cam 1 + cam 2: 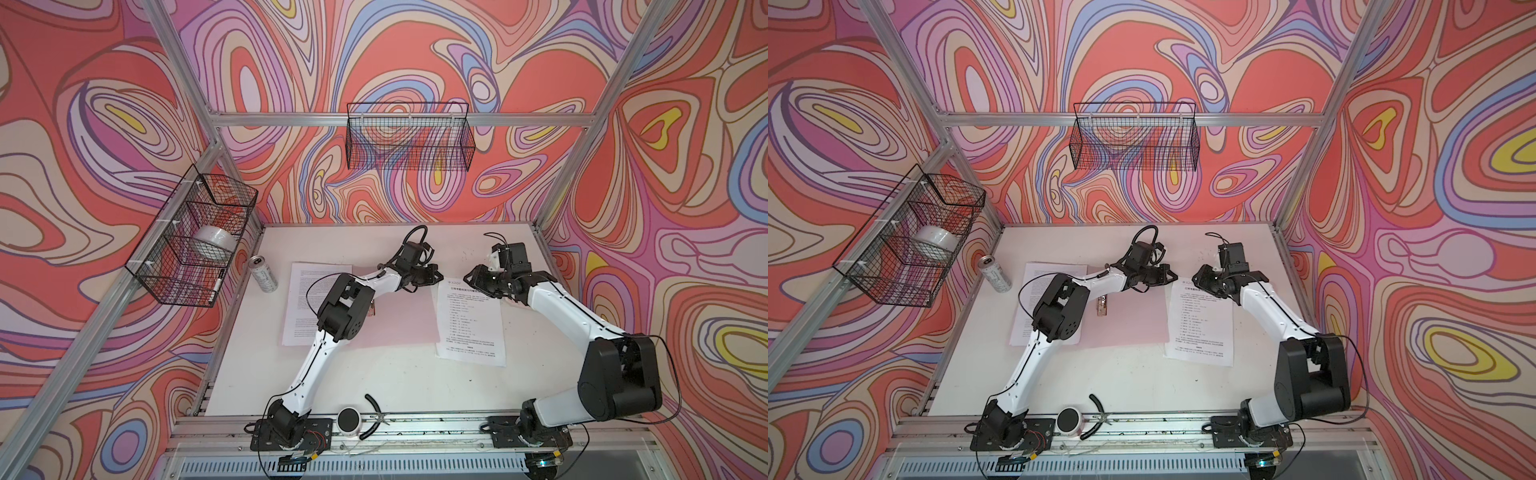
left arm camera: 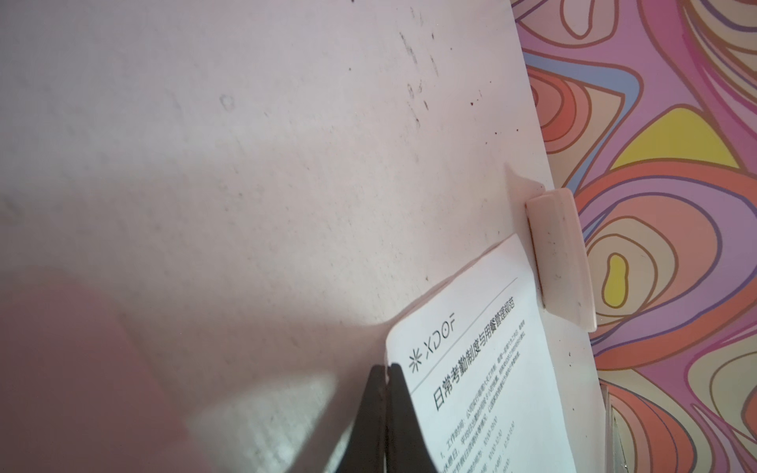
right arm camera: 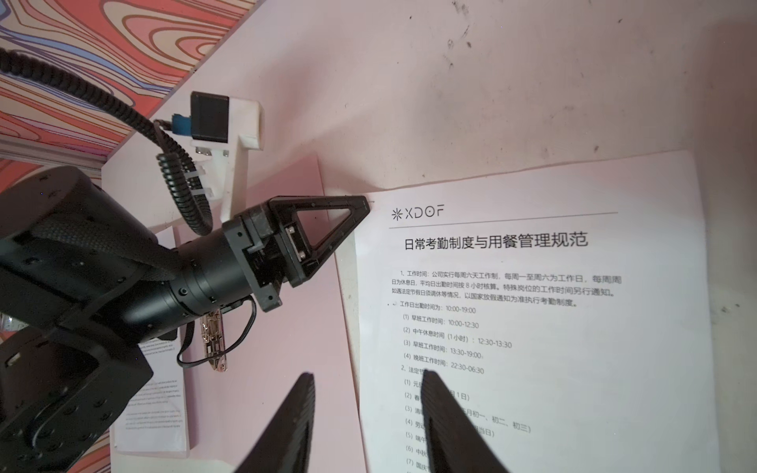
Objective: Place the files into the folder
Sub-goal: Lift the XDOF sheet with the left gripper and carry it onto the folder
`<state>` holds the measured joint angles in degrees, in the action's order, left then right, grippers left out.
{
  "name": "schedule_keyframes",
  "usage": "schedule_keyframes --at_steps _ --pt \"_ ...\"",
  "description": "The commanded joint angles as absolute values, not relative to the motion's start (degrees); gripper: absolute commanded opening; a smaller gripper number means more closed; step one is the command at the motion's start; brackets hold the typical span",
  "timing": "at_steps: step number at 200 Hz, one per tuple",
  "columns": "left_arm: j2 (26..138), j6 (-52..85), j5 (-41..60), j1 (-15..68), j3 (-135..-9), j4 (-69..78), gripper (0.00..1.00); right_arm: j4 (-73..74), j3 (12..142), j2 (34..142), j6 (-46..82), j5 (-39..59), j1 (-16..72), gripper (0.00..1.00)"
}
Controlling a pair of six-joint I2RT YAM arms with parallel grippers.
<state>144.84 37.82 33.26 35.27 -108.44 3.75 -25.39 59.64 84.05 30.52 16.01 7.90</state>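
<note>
Swirl-patterned walls (image 1: 124, 124) in orange, pink and lilac close in my white bench (image 1: 395, 382). At its middle the pale pink folder (image 1: 399, 320) lies flat and open, seen in both top views. Overlapping its right edge lies the headed sheet (image 1: 469, 324), with a logo, a bold title and short numbered lines. The dense sheet (image 1: 303, 291) of paragraphs lies at the folder's left, partly under my left arm. My left pincer (image 2: 387, 365) reaches across the folder, its fingers pressed together on the headed sheet's far left corner, which curls up off the bench. My right pincer (image 3: 366, 373) stands apart, both fingers over the headed sheet. A small metal clip (image 3: 215, 344) sits on the folder.
</note>
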Motion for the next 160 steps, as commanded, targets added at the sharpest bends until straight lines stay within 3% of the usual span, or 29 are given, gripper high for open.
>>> schedule_keyframes --at_steps 1,80,160 --pt "140.37 39.87 36.11 37.94 -107.28 5.5 0.0 -26.25 59.65 80.77 30.45 14.55 7.59 0.45" --pt "118.8 39.05 33.35 46.96 -94.84 4.18 0.0 -30.93 64.16 72.86 29.9 12.3 7.24 0.45" --pt "97.56 34.6 31.1 43.78 -88.49 -5.79 0.0 -34.11 69.74 68.32 29.5 14.45 7.25 0.45"
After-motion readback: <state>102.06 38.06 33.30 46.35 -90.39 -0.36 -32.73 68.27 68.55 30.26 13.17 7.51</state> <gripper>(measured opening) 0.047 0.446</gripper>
